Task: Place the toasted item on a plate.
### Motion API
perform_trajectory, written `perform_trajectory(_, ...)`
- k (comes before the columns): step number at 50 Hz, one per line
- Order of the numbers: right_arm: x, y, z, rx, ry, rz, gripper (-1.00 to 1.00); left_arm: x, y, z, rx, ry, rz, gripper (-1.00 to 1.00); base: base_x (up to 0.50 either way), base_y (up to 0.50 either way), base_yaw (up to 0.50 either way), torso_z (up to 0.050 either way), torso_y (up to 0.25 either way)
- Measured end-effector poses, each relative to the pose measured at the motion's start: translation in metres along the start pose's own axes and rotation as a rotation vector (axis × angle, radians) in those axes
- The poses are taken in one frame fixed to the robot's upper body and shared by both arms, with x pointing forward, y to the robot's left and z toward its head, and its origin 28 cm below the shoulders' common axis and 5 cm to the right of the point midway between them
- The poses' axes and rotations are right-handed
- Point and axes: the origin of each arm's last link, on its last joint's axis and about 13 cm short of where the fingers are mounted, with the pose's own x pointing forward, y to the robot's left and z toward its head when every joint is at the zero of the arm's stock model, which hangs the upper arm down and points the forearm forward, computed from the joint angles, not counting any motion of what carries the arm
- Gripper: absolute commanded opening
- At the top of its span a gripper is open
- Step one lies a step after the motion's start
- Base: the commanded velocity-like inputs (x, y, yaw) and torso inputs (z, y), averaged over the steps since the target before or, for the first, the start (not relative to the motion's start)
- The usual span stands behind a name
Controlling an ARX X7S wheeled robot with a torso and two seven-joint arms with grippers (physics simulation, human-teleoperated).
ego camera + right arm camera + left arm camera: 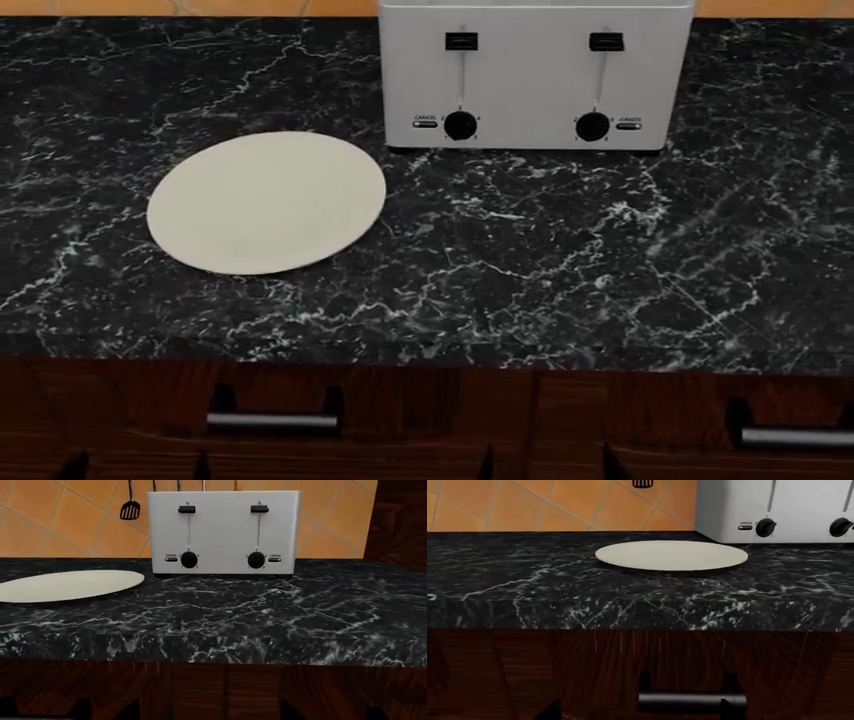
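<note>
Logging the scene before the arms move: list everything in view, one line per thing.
plate: one, cream-white, bare, on the counter left of the toaster.
toaster: one, silver, two levers and two black knobs, at the counter's back.
counter: one, black marble with white veins.
drawer handles: two, metal, on dark wood fronts below the counter.
spatula: one, black, hanging on the orange tiled wall.
toast: none visible.
robot hands: both just in view, fingertips only.
</note>
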Motion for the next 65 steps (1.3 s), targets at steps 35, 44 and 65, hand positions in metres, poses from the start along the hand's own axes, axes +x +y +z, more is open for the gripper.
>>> perform_trajectory(35,0.019,0.0,0.062,-0.033,-0.078,0.0,1.0,0.009,0.007,0.068,0.013,-0.082,-0.003,1.0,0.0,0.0,0.0,0.033,0.0)
perform_trajectory(44,0.029,-0.01,0.112,-0.046,-0.137,-0.013,1.0,0.017,0.016,0.113,0.047,-0.139,-0.001,1.0,0.0,0.0,0.0,0.0,0.0)
perform_trajectory(65,0.038,-0.028,0.205,-0.092,-0.289,-0.022,1.0,0.02,0.037,0.194,0.112,-0.21,0.02,1.0,0.15,0.0,0.0,0.0,0.0)
